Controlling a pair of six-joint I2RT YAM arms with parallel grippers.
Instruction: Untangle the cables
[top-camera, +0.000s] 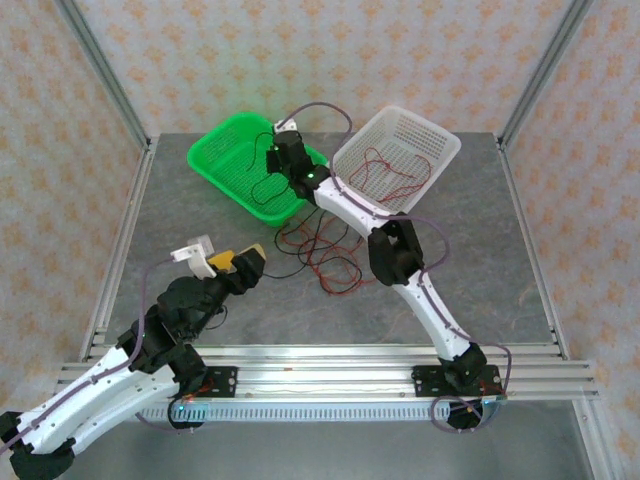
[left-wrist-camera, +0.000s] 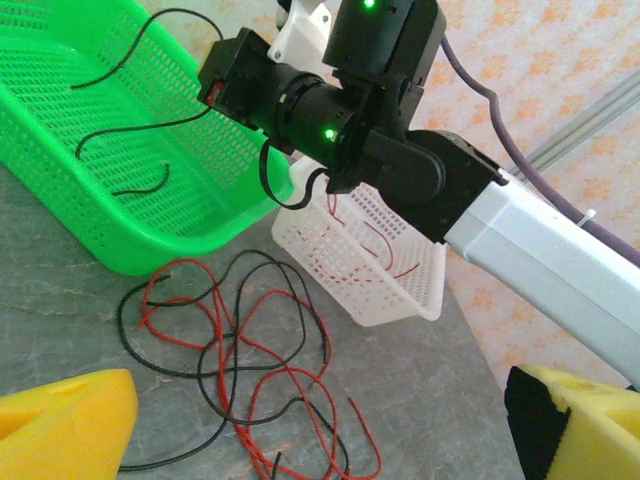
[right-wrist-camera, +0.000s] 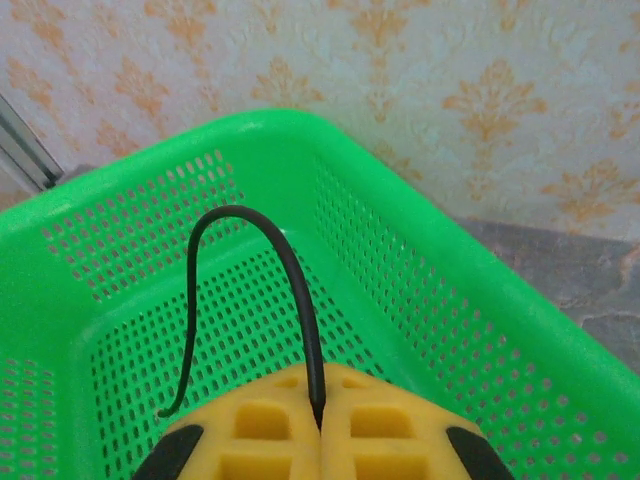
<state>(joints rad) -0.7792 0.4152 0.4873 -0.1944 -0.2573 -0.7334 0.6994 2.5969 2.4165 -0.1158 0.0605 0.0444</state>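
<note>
We see smooth-coated cables (right-wrist-camera: 236, 210), a glossy green plastic basket (right-wrist-camera: 270, 125), a white plastic basket (top-camera: 420, 124), a matt mottled grey table (top-camera: 500, 260), metal rails (top-camera: 320, 360)

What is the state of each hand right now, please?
Left hand: open, holding nothing.
Right hand: closed on a black cable, over the green basket.

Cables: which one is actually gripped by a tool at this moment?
The black cable pinched in the shut right tool, arching over the green basket. The rest lie loose: in that basket, in the white basket, or tangled on the table.
</note>
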